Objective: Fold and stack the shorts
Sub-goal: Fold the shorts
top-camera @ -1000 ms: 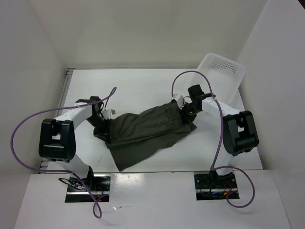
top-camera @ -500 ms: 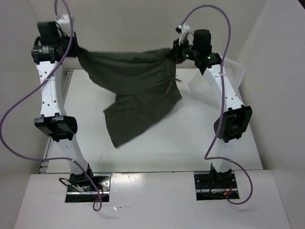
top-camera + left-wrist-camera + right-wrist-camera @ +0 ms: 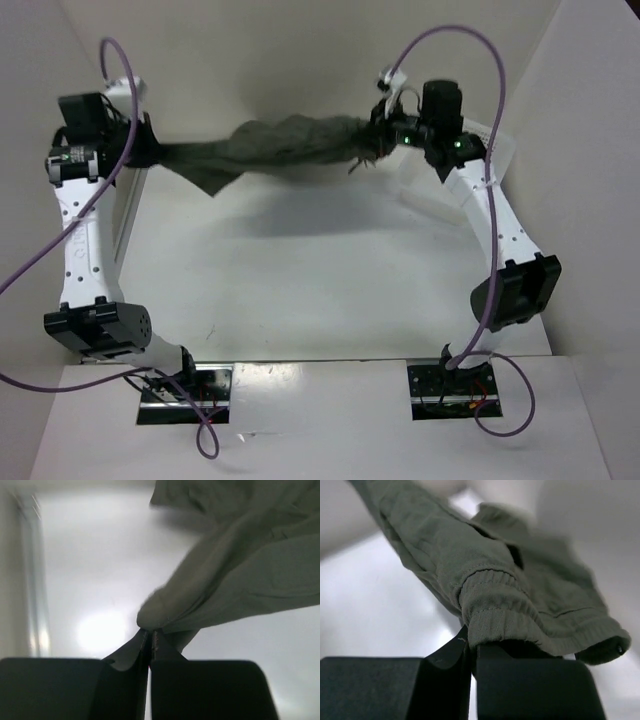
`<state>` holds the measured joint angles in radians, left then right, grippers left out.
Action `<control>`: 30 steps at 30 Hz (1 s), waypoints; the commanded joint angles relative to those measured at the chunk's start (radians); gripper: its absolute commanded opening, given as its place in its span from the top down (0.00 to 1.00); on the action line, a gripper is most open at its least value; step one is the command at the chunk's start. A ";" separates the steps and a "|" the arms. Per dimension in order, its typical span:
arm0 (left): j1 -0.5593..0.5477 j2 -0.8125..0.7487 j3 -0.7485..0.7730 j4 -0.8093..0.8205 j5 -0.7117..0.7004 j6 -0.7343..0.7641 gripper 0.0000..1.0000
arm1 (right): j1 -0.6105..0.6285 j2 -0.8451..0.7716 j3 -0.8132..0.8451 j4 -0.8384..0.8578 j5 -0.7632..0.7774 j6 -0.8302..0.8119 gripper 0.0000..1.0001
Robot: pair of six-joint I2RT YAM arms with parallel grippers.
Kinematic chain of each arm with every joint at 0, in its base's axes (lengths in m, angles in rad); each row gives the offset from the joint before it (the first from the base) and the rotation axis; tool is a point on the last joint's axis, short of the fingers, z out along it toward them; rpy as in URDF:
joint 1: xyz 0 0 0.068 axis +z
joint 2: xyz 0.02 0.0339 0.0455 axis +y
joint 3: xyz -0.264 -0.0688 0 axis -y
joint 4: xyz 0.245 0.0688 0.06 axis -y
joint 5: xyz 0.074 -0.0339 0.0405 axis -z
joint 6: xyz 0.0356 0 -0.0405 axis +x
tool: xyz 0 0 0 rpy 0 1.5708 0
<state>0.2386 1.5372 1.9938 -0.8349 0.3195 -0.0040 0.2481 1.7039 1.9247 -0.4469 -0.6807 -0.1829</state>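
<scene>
Olive shorts [image 3: 285,145] are hanging taut above the table [image 3: 300,290], left gripper [image 3: 150,150] and right gripper [image 3: 378,135] pinching opposite ends. Right arm [image 3: 500,230] is partly hiding the white basket [image 3: 415,192].

The shorts [image 3: 290,145] are matt olive cloth, ribbed at the waistband [image 3: 496,607]; the table [image 3: 300,290] is smooth.

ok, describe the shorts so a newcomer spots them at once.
Look high above the far side of the white table. The shorts hang stretched from the left gripper to the right gripper, both shut on them. Nothing else here is dark olive cloth.
</scene>
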 commanded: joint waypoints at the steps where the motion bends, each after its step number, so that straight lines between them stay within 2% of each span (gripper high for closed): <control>1: -0.002 -0.077 -0.249 -0.033 0.009 0.004 1.00 | -0.006 -0.088 -0.343 -0.079 -0.068 -0.136 1.00; 2: -0.002 -0.103 -0.318 -0.033 0.000 0.004 1.00 | -0.006 -0.116 -0.419 -0.079 -0.059 -0.160 1.00; 3: -0.002 -0.155 -0.449 -0.033 0.000 0.004 1.00 | 0.003 -0.144 -0.491 -0.079 -0.034 -0.174 1.00; 4: -0.011 -0.179 -0.510 -0.033 0.000 0.004 1.00 | 0.003 -0.171 -0.630 -0.079 -0.034 -0.191 1.00; 6: -0.012 -0.244 -0.614 -0.033 0.000 0.004 1.00 | 0.003 -0.257 -0.810 -0.105 -0.034 -0.249 1.00; 7: -0.012 -0.258 -0.688 -0.046 0.000 0.004 1.00 | 0.003 -0.286 -0.860 -0.136 -0.034 -0.266 1.00; 9: -0.012 -0.293 -0.731 -0.099 0.013 0.004 1.00 | 0.003 -0.369 -0.953 -0.182 -0.043 -0.334 1.00; 11: -0.012 -0.304 -0.742 -0.165 0.026 0.004 1.00 | 0.003 -0.414 -0.954 -0.191 -0.034 -0.291 1.00; 12: -0.012 -0.321 -0.742 -0.188 0.039 0.004 1.00 | 0.013 -0.424 -0.937 -0.228 -0.089 -0.323 1.00; 16: -0.012 -0.330 -0.643 -0.294 0.087 0.004 1.00 | 0.013 -0.434 -0.915 -0.306 -0.140 -0.299 1.00; 19: -0.012 -0.321 -0.557 -0.329 0.110 0.004 1.00 | 0.045 -0.460 -0.891 -0.378 -0.175 -0.279 1.00; 21: -0.012 -0.296 -0.518 -0.296 0.124 0.004 1.00 | 0.054 -0.481 -0.869 -0.388 -0.187 -0.229 1.00; 25: -0.012 -0.227 -0.477 -0.149 0.147 0.004 1.00 | 0.054 -0.478 -0.869 -0.247 -0.128 -0.086 1.00; 27: -0.012 -0.187 -0.477 -0.069 0.133 0.004 1.00 | 0.054 -0.436 -0.869 -0.097 -0.094 -0.011 1.00; 30: -0.022 -0.048 -0.341 0.037 0.089 0.004 1.00 | 0.054 -0.315 -0.689 0.107 -0.028 0.143 1.00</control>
<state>0.2184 1.3918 1.5406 -0.9874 0.4263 -0.0044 0.2970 1.3083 1.0679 -0.6361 -0.7757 -0.2169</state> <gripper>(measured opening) 0.010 0.022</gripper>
